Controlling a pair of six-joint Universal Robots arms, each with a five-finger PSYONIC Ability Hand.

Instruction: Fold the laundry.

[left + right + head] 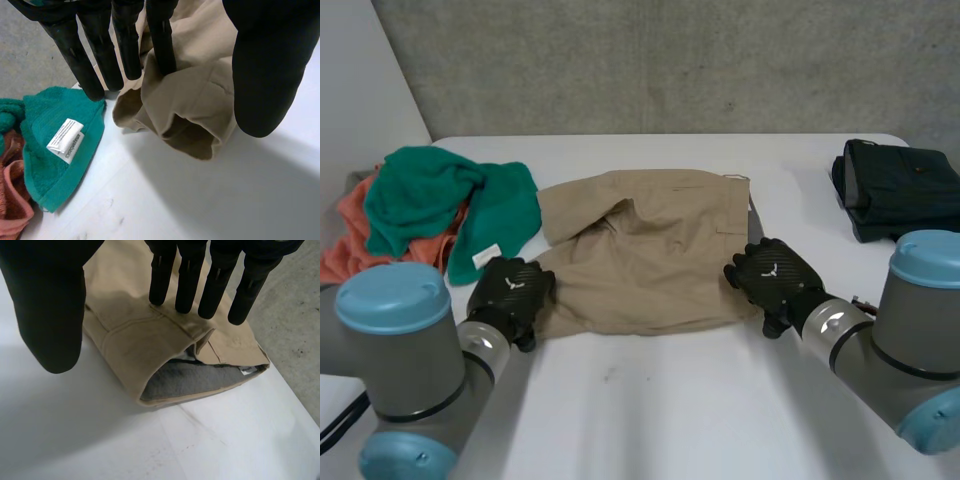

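White table (650, 400) against a grey concrete wall (650, 60). At the centre, the tan shorts (650, 250), laid crosswise and rumpled toward 11 o'clock, apparently the piece now in work. At 9 o'clock, a loose heap, probably kept aside for later: green towel (440, 200) with a white label (485, 256), over an orange cloth (345, 240). At 2 o'clock, a dark folded garment (900, 185), seemingly done and parked well apart from the rest. Left hand (512, 288) at 8 o'clock of the shorts, on the near corner by an open hem; fingers (161, 40) straight and spread, one tip down on the tan cloth, thumb well apart, nothing pinched. Right hand (775, 275) at 4 o'clock of the shorts, at the opposite end, beside an opening with grey lining (200, 380); fingers (187, 275) straight and side by side, tips at the cloth, thumb well apart, nothing gripped. Likely reason for such placement: one hand per near end, for an even lift of the near edge toward 12 o'clock. No hold taken yet, so little of the fold done, by the look of it.
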